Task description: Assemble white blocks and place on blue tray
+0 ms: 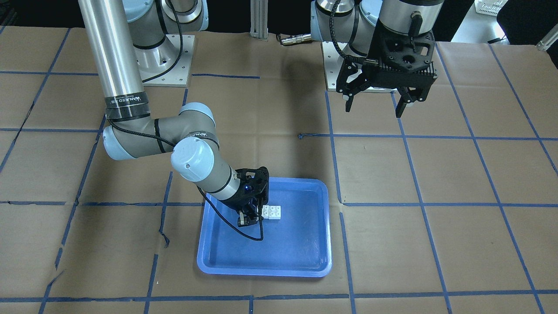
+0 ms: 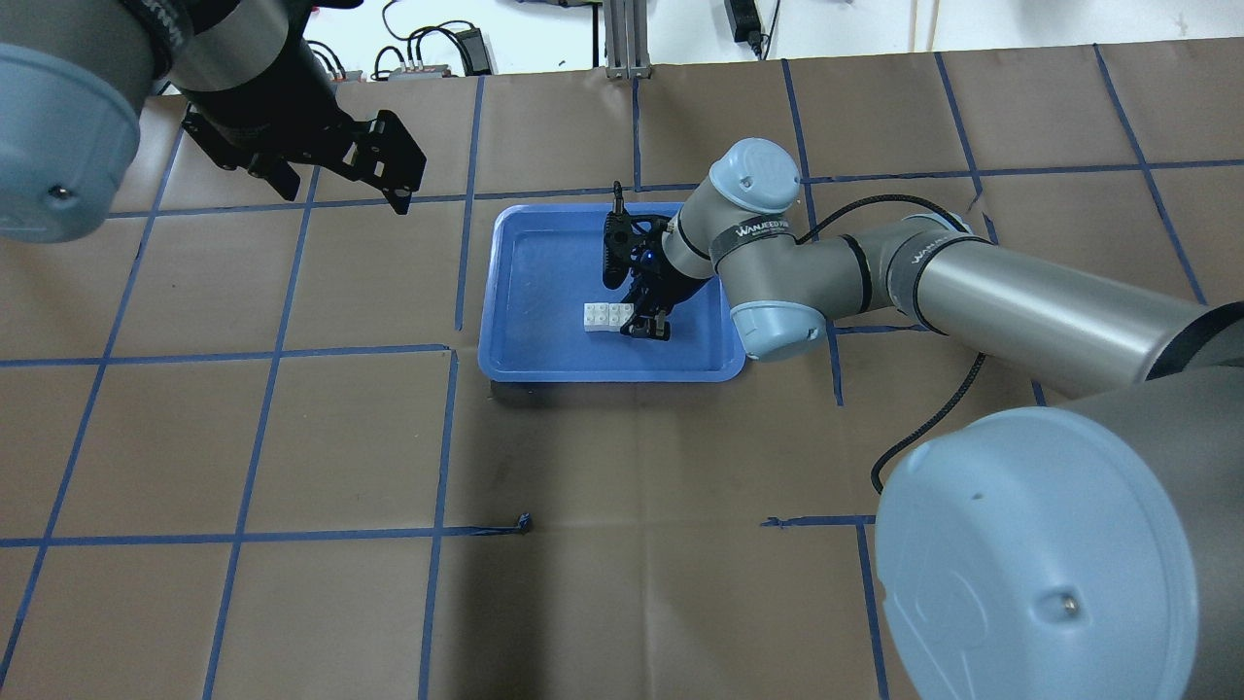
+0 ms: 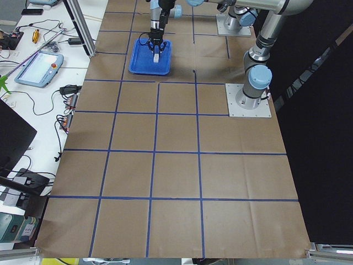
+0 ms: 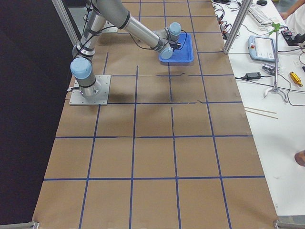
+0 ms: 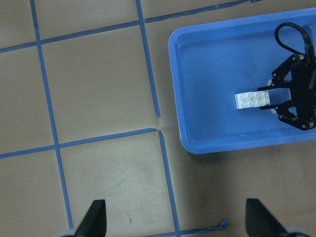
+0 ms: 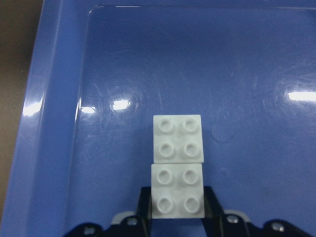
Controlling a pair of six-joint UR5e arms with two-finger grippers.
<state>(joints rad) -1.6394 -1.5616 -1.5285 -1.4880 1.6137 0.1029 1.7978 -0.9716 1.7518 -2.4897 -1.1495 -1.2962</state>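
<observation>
White blocks (image 6: 177,168) rest on blue tray (image 6: 49,123), one being released by right gripper (image 6: 177,200).

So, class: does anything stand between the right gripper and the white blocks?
Nothing visible does. The right gripper is letting go of the nearer of the two white blocks, which lie side by side in the blue tray.
</observation>
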